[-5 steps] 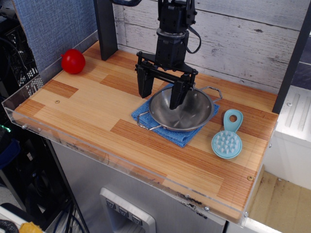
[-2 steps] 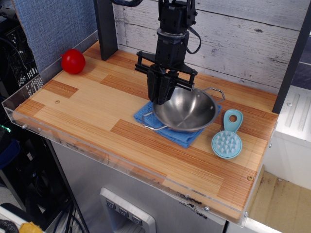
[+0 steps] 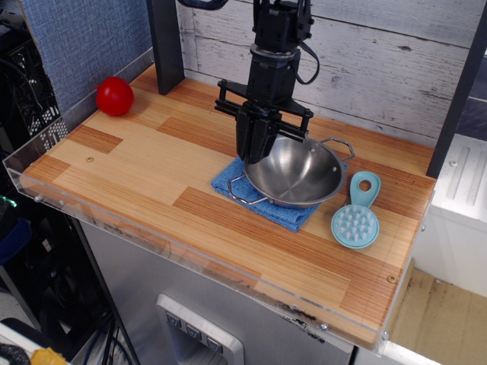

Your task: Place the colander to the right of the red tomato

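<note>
The tomato [image 3: 115, 96] sat at the desk's [image 3: 152, 182] far left, by the clear wall. Well to its right, the gripper [image 3: 257, 152] had its fingers pinched on the colander's [image 3: 293, 172] left rim, above the blue cloth [image 3: 262, 201]. The grasp looked done; the carry toward the tomato remained. A brush [image 3: 355, 222] lay rightmost. The wood-grain desk had a grey plank wall behind.

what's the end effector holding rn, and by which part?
The colander, pinched by the end effector at its left rim, above the blue cloth.
</note>
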Tool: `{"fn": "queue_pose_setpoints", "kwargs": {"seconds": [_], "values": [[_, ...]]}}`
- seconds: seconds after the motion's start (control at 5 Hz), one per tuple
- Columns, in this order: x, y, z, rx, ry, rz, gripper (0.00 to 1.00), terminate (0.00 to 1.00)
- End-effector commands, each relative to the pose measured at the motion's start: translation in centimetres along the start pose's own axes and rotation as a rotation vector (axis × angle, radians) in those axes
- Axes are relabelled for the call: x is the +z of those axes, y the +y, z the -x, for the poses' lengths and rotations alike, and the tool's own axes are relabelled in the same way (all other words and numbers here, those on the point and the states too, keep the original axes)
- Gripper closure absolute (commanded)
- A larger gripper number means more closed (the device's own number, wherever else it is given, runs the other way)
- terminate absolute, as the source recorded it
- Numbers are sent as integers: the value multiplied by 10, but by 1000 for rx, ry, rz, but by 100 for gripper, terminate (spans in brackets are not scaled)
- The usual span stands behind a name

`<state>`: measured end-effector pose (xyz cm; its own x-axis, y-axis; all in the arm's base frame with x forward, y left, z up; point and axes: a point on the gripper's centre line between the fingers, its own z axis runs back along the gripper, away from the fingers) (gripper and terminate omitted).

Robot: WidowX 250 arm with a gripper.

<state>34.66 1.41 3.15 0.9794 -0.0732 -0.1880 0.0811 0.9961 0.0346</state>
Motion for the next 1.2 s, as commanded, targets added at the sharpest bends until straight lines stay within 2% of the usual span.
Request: {"fn": "queue_pose_setpoints", "kwargs": {"seconds": [0.0, 0.2, 0.4, 0.6, 0.8, 1.0], "values": [[97, -70, -3, -212, -365, 164, 100, 0], [125, -73, 2, -199, -459, 243, 100, 0], [127, -37, 13, -86, -442, 230, 100, 0], [116, 9, 27, 38, -381, 198, 100, 0], [113, 49, 42, 115, -346, 162, 100, 0], [116, 72, 46, 163, -315, 69, 100, 0]]}}
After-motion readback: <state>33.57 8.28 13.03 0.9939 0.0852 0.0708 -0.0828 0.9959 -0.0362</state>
